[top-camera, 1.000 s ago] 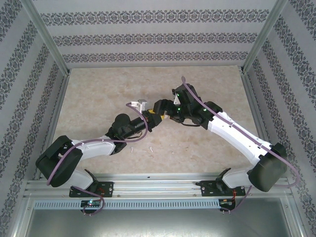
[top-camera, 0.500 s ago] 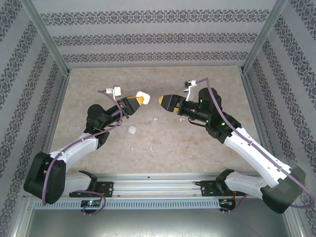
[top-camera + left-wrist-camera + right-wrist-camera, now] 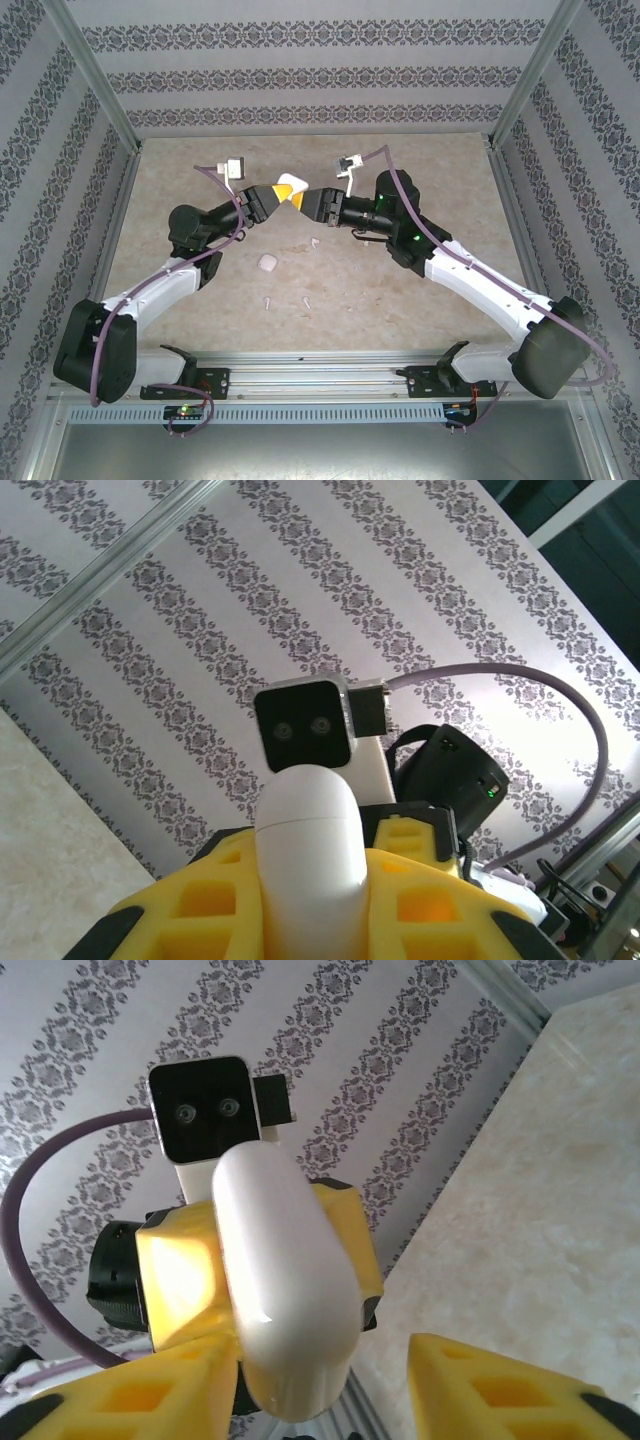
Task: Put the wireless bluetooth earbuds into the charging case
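Top external view: three wireless bluetooth earbuds lie loose on the marbled table [image 3: 450, 180], one mid-table earbud [image 3: 314, 243] and two nearer the arm bases, the near-left earbud [image 3: 267, 301] and the near-right earbud [image 3: 306, 300]. They are too small to tell which way their stems point. Two white cases are in view. A spare case [image 3: 268, 263] rests on the table between the earbuds. The charging case [image 3: 305, 850] is clamped lid-closed in the left gripper [image 3: 283, 190], its long axis running out along the yellow fingers [image 3: 215, 890], rounded end toward the right gripper [image 3: 320, 1355]. The right jaws stand apart, straddling the case's tip, with a gap on one side.
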Controlling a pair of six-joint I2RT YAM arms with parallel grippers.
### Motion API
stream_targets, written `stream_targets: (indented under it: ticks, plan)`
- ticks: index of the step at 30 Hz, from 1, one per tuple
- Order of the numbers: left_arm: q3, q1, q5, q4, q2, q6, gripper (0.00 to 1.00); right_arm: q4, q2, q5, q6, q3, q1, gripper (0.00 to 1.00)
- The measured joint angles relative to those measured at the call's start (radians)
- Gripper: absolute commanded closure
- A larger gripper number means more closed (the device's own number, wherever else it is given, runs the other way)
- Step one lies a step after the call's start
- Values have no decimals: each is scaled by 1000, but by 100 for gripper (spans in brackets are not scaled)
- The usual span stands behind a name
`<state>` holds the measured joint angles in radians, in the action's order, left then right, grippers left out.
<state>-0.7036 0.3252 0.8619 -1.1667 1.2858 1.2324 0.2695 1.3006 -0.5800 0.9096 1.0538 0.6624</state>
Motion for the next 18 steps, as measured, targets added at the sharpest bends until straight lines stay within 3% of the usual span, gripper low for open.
stream_targets:
  ticks: [3,7,11,18]
  plan:
    - [-2,0,8,9,-10,0,86,28,0,-24,5,4,1,69]
    - [-2,0,20,15,-18,0,87,38,0,-50,0,5,-4,62]
    - [-2,0,32,27,-20,0,87,43,-4,-50,-2,5,-7,65]
    - [-4,-1,49,27,-34,2,87,50,-12,-84,-14,4,-19,95]
